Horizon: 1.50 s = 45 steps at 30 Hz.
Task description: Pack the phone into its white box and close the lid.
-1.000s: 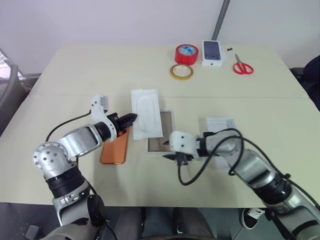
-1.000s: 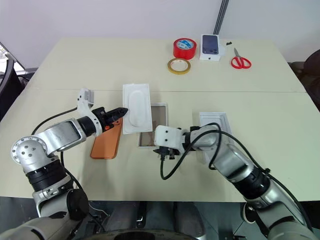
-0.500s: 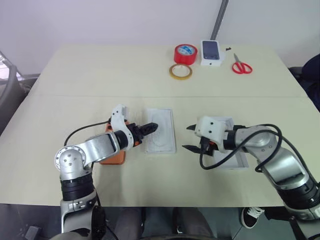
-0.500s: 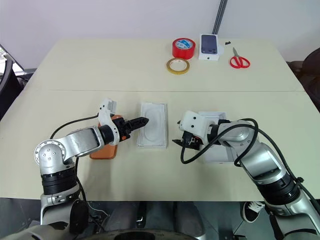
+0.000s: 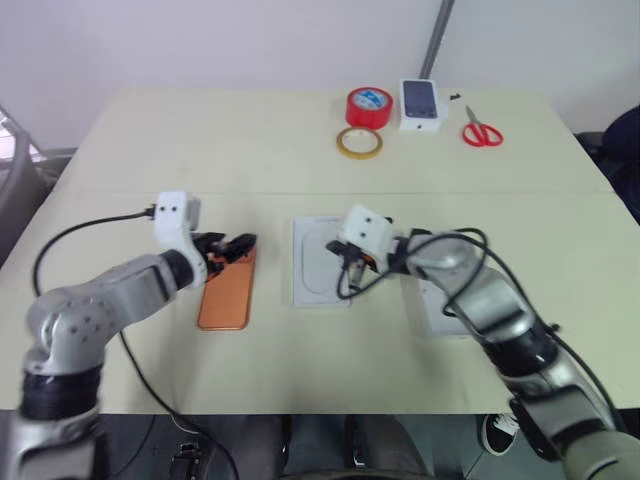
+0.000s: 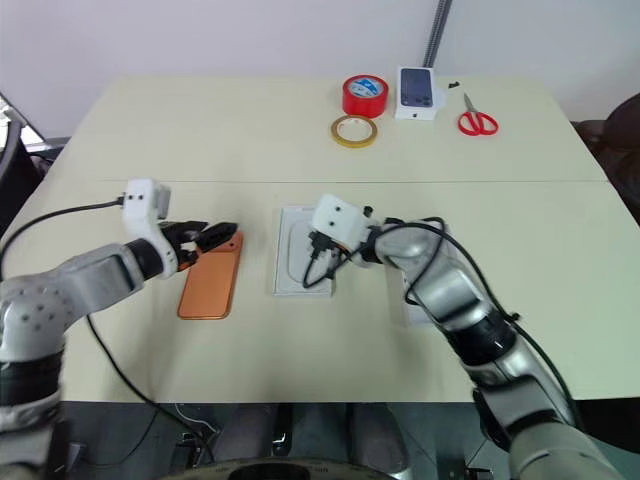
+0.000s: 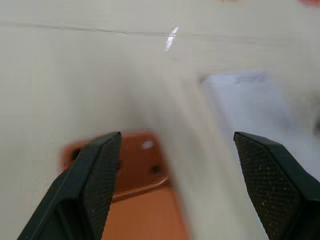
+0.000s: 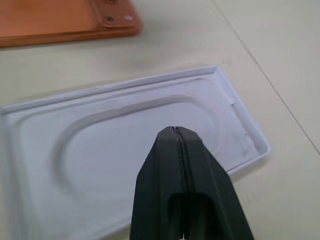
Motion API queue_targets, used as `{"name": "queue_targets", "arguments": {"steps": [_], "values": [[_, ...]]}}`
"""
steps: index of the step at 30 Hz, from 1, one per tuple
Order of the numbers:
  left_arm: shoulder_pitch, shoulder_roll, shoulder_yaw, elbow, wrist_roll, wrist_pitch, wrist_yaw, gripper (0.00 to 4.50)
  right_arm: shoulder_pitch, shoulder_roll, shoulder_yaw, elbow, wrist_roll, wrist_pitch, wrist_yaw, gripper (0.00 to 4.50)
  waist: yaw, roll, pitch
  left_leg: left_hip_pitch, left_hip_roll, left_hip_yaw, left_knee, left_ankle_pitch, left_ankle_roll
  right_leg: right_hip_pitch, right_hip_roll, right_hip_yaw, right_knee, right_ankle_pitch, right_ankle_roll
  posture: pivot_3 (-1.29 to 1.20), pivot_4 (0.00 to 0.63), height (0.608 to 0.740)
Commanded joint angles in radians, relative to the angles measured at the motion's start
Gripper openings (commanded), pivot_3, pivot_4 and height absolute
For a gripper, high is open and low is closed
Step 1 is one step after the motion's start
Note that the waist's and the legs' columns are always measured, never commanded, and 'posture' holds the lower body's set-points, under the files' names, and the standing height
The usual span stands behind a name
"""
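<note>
Phone (image 5: 225, 291) flat on tabletop (image 5: 150, 150). Left tool (image 7: 175, 165) spread wide over phone's camera end. Right tool (image 8: 175, 131) pinched closed, empty, above white insert (image 5: 318, 262) beside phone.

Phone (image 5: 225, 293) smooth satin copper-orange; insert (image 8: 125, 145) matt white, moulded; table (image 5: 200, 140) matt beige.

Spread left gripper (image 7: 175, 145) above the phone (image 7: 140, 200)
</note>
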Motion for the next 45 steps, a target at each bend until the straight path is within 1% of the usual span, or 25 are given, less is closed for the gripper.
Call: {"name": "queue_targets", "arguments": {"steps": [1,3,6,10,14,15,17,18,22,24,27,30,33,37,45], "values": [[0.08,0.065,-0.033,-0.049,0.186,-0.17,-0.221,3.77,-0.055,0.06,0.024,0.099,-0.054,-0.03,-0.06,0.04,0.004,0.0,0.0,0.0,0.0,0.0,-0.002,0.0,0.0,-0.001,-0.001,0.0,0.0,0.0,0.0,0.0,0.15,0.74],[0.133,0.088,-0.033,-0.042,0.254,-0.234,-0.3,3.77,-0.079,0.098,0.044,0.183,-0.087,-0.04,-0.09,0.04,0.004,0.0,0.0,0.0,0.0,0.0,-0.004,0.001,-0.001,-0.002,-0.001,0.0,0.0,0.0,0.0,0.0,0.15,0.74],[0.17,0.079,-0.014,-0.036,0.302,-0.27,-0.357,3.77,-0.092,0.113,0.073,0.239,-0.121,-0.054,-0.091,0.04,0.007,0.0,0.0,0.0,0.0,0.0,-0.004,0.0,0.0,-0.002,-0.002,0.0,0.0,0.0,0.0,0.0,0.15,0.74],[0.192,0.051,0.035,-0.039,0.317,-0.27,-0.372,3.77,-0.08,0.097,0.101,0.225,-0.145,-0.067,-0.054,0.04,0.0,0.0,0.0,0.0,0.0,0.0,-0.005,-0.002,0.004,-0.002,-0.002,0.0,0.0,0.0,0.0,0.0,0.15,0.74],[0.196,0.028,0.101,-0.018,0.303,-0.218,-0.345,3.77,-0.068,0.117,0.059,0.164,-0.116,-0.123,-0.043,0.04,-0.003,0.0,0.0,0.0,0.001,0.0,-0.005,-0.003,0.006,-0.003,-0.002,0.0,0.001,0.0,0.0,0.0,0.15,0.74],[0.2,0.019,0.147,-0.003,0.27,-0.175,-0.323,3.77,-0.058,0.129,0.047,0.109,-0.08,-0.106,-0.018,0.04,-0.003,0.0,0.0,0.0,0.001,0.0,-0.006,-0.003,0.006,-0.004,-0.002,0.0,0.001,0.0,0.0,0.0,0.15,0.74],[0.203,0.001,0.224,0.023,0.212,-0.09,-0.28,4.31,-0.047,0.153,0.037,0.031,-0.034,-0.068,0.012,0.0,-0.006,0.0,0.0,0.0,0.001,0.0,-0.006,-0.003,0.006,-0.004,-0.001,0.0,0.001,0.0,0.0,0.0,0.15,0.74],[0.205,-0.006,0.256,0.033,0.181,-0.041,-0.26,4.46,-0.047,0.168,0.044,0.009,-0.022,-0.044,0.019,0.0,-0.01,0.0,0.0,-0.001,0.002,0.0,-0.006,-0.003,0.006,-0.004,-0.001,0.0,0.001,0.0,0.0,0.0,0.15,0.74],[0.203,-0.009,0.279,0.041,0.12,0.142,-0.204,4.46,-0.062,0.214,0.103,0.015,-0.039,-0.018,0.017,0.0,-0.018,-0.001,0.0,0.0,0.002,-0.001,-0.006,-0.003,0.006,-0.004,-0.001,-0.001,0.002,0.0,0.0,0.0,0.15,0.74],[0.173,-0.048,0.311,0.067,0.046,0.242,-0.155,4.46,-0.084,0.215,0.171,0.036,-0.078,-0.015,0.032,0.0,-0.017,-0.001,0.0,0.0,0.001,-0.001,-0.006,-0.003,0.006,-0.004,-0.001,-0.001,0.002,0.0,0.0,0.0,0.15,0.74],[0.124,-0.099,0.34,0.081,-0.056,0.358,-0.107,4.46,-0.109,0.231,0.227,0.073,-0.099,-0.021,0.051,0.0,-0.016,-0.002,-0.001,0.0,0.001,-0.002,-0.005,-0.003,0.006,-0.004,-0.002,-0.001,0.003,0.0,0.0,0.0,0.15,0.74],[0.104,-0.133,0.34,0.07,-0.115,0.443,-0.07,4.46,-0.146,0.251,0.282,0.128,-0.127,-0.013,0.068,0.0,-0.02,-0.002,-0.001,0.0,0.001,-0.002,-0.005,-0.003,0.006,-0.004,-0.002,-0.001,0.003,0.0,0.0,0.0,0.15,0.74],[0.099,-0.159,0.326,0.055,-0.147,0.504,-0.035,4.46,-0.178,0.273,0.331,0.175,-0.149,0.001,0.091,0.0,-0.022,-0.002,-0.001,0.0,0.001,-0.002,-0.005,-0.001,0.003,-0.004,-0.002,-0.001,0.003,0.0,0.0,0.0,0.15,0.74],[0.09,-0.22,0.314,0.035,-0.208,0.555,0.02,4.46,-0.207,0.298,0.384,0.237,-0.189,0.005,0.107,0.0,-0.019,-0.001,-0.002,0.0,0.0,-0.002,-0.005,-0.001,0.002,-0.003,-0.002,-0.001,0.003,0.0,0.0,0.0,0.15,0.74],[0.098,-0.307,0.285,0.005,-0.309,0.563,0.123,4.46,-0.206,0.299,0.385,0.25,-0.221,-0.006,0.132,0.0,-0.011,0.0,-0.006,0.004,0.0,-0.002,-0.005,-0.001,0.002,0.001,-0.003,-0.001,0.002,0.0,0.0,0.0,0.15,0.74]]}}
